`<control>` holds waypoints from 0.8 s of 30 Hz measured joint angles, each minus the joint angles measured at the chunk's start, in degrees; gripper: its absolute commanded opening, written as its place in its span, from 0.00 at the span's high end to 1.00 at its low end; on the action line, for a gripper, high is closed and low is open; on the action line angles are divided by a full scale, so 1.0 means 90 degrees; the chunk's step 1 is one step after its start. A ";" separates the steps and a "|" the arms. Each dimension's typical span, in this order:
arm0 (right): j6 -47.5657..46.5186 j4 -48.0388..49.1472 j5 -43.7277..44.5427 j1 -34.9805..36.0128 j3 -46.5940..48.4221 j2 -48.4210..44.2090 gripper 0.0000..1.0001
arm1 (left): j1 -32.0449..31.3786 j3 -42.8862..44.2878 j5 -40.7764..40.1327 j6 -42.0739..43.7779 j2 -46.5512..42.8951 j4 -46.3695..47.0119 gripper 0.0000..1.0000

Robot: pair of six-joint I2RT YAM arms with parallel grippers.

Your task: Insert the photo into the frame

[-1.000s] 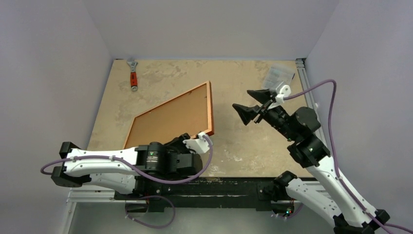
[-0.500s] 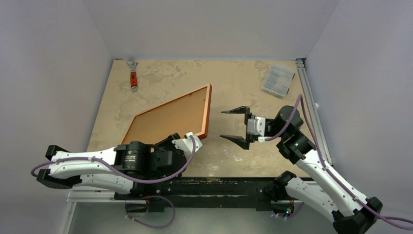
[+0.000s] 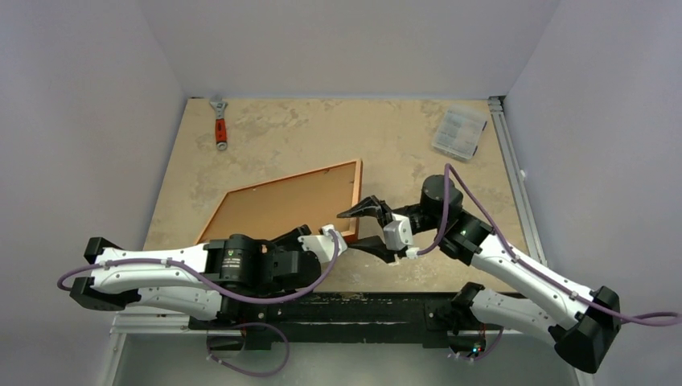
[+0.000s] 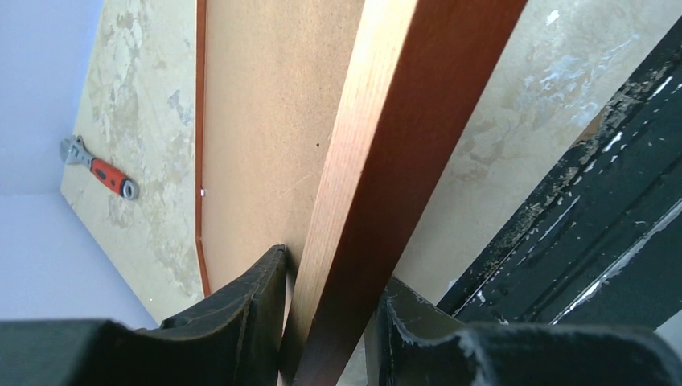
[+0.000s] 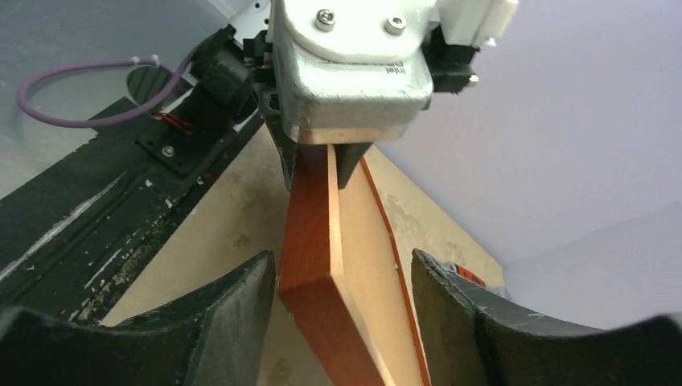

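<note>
Where the beige mottled bench (image 3: 402,137) nears the arms' bases, a thin orange-brown wooden rectangular picture frame (image 3: 355,197) is held tilted, left of centre, with its right end raised off the surface. Its narrow border is seen to be deep reddish on the outer edge and paler, with a fine grain, on the broad face. The opening is filled by a plain brown matt panel (image 3: 281,205); whether this is the photo's back or the frame's own backing cannot be told.

The near rail is clamped close to the right corner by the left pincer (image 4: 331,281), one black finger (image 4: 241,310) being set against the panel side and the other against the outer side. The right pincer (image 5: 342,273) is spread apart around that same corner. A clear gap is seen between the wood and one of its fingers, while the other finger is just beside the corner.

A red-handled grey adjustable wrench (image 3: 219,125) is laid at the far left of the bench. A small clear plastic compartment box (image 3: 458,133) is laid at the far right. Both are well apart from the frame.
</note>
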 measured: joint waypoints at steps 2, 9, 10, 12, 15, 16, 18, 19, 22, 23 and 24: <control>-0.0090 -0.0015 -0.0007 0.0141 0.0002 0.0073 0.50 | 0.0000 0.0000 0.0070 0.0012 0.0044 0.0097 1.00; -0.0211 -0.0219 -0.0046 0.0425 0.0163 0.0347 0.70 | 0.0000 0.0000 0.0185 0.0049 0.0070 0.0323 1.00; -0.0228 -0.0270 -0.0049 0.0432 0.0180 0.0357 0.75 | 0.0000 0.0000 0.0182 0.0046 0.0068 0.0333 1.00; -0.0304 -0.0413 -0.0100 0.0440 0.0226 0.0369 0.83 | 0.0007 0.0000 0.0177 0.0044 0.0061 0.0350 1.00; -0.0449 -0.0617 -0.0143 0.0442 0.0330 0.0386 0.96 | 0.0007 0.0005 0.0199 0.0051 0.0002 0.0393 1.00; -0.0464 -0.0699 -0.0143 0.0440 0.0396 0.0408 1.00 | 0.0007 0.0005 0.0197 0.0051 -0.0019 0.0410 1.00; -0.0505 -0.0831 -0.0141 0.0440 0.0486 0.0440 1.00 | 0.0012 0.0005 0.0197 0.0051 -0.0051 0.0425 0.96; -0.0522 -0.0877 -0.0136 0.0442 0.0515 0.0449 1.00 | 0.0012 0.0005 0.0197 0.0051 -0.0058 0.0427 0.91; -0.0527 -0.0947 -0.0126 0.0440 0.0546 0.0449 1.00 | 0.0012 0.0007 0.0199 0.0051 -0.0061 0.0437 0.84; -0.0515 -0.0947 -0.0117 0.0442 0.0546 0.0449 1.00 | 0.0012 0.0019 0.0199 0.0051 -0.0061 0.0427 0.81; -0.0491 -0.0947 -0.0107 0.0442 0.0551 0.0449 1.00 | 0.0012 0.0039 0.0199 0.0053 -0.0053 0.0410 0.77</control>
